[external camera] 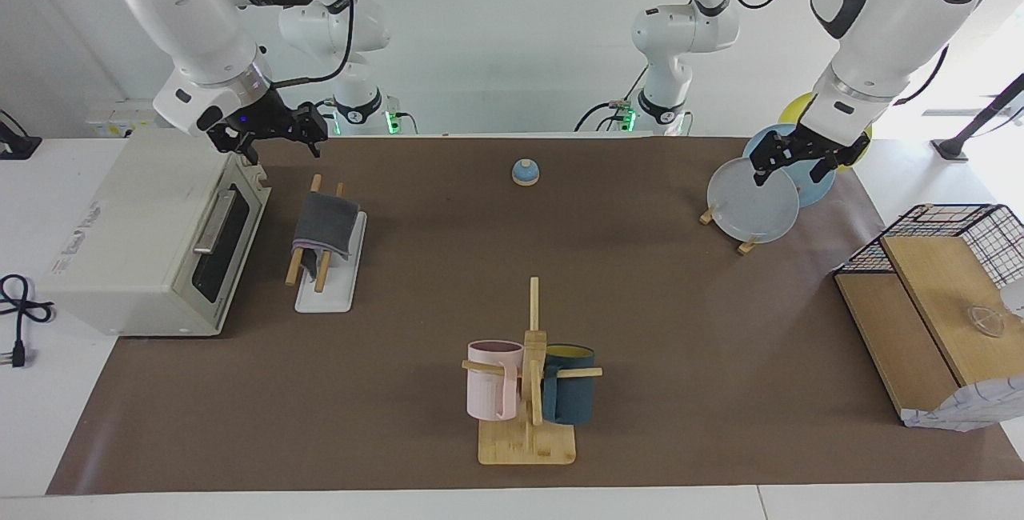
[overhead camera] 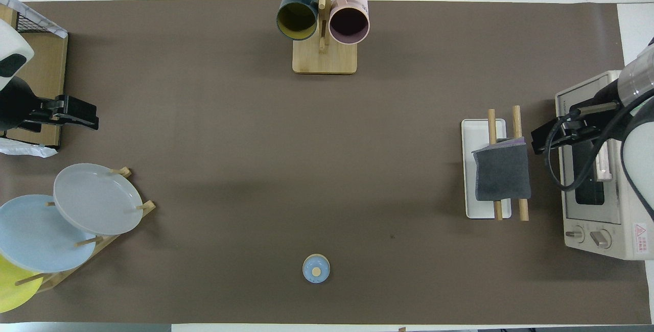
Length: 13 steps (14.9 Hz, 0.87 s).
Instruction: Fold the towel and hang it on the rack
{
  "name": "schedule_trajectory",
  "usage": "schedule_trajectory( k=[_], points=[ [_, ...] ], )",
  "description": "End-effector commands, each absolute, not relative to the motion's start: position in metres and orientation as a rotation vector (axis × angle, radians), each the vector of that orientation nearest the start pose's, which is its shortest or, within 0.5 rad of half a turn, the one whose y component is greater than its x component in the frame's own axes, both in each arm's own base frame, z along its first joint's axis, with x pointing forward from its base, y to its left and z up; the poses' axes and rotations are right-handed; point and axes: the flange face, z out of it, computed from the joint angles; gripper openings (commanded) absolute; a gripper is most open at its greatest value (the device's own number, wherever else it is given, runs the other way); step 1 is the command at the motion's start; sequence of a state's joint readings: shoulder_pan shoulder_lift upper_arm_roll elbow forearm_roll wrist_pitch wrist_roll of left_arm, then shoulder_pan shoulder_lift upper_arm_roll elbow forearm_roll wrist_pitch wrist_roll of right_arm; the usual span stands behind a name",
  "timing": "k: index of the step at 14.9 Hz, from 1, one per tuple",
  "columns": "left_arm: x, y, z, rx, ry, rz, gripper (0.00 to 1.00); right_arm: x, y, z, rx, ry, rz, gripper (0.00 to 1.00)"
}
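yellow plate (overhead camera: 13, 286) cut off, rods (external camera: 308, 260) partly towel-covered (external camera: 324, 226)

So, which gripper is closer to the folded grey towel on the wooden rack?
Right. The right gripper hangs beside the folded grey towel, over the toaster oven's edge; the left gripper is beside the plates.

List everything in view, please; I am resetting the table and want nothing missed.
Folded dark grey towel: one, draped over the rack.
Two-rod wooden rack: one, white base, beside the oven.
Toaster oven: one, cream, right arm's end.
Wooden mug tree: one, pink mug and dark teal mug hanging, farthest from robots.
Small bell: one, blue, nearest robots.
Wooden plate stand: one, grey, blue and yellow plates, left arm's end.
Wire basket: one, black, on wooden boards.
Right gripper: open, over the oven.
Left gripper: open, beside the plates.
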<state>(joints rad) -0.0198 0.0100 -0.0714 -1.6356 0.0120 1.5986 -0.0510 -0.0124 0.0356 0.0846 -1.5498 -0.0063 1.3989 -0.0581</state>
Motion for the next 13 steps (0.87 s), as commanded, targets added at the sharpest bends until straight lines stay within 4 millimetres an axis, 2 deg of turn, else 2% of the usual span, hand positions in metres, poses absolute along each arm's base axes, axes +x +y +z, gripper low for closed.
schedule_trajectory(
  k=[1, 7, 13],
  points=[
    [0.550, -0.047, 0.592, -3.119, 0.043, 0.043, 1.00, 0.548, 0.034, 0.602, -3.139, -0.170, 0.275, 1.00],
    [0.547, -0.046, 0.599, -3.119, 0.040, 0.029, 1.00, 0.549, 0.019, 0.603, -3.143, -0.126, 0.283, 1.00],
    [0.547, -0.046, 0.599, -3.119, 0.040, 0.029, 1.00, 0.550, 0.019, 0.610, -3.146, -0.116, 0.254, 1.00]
  ],
)
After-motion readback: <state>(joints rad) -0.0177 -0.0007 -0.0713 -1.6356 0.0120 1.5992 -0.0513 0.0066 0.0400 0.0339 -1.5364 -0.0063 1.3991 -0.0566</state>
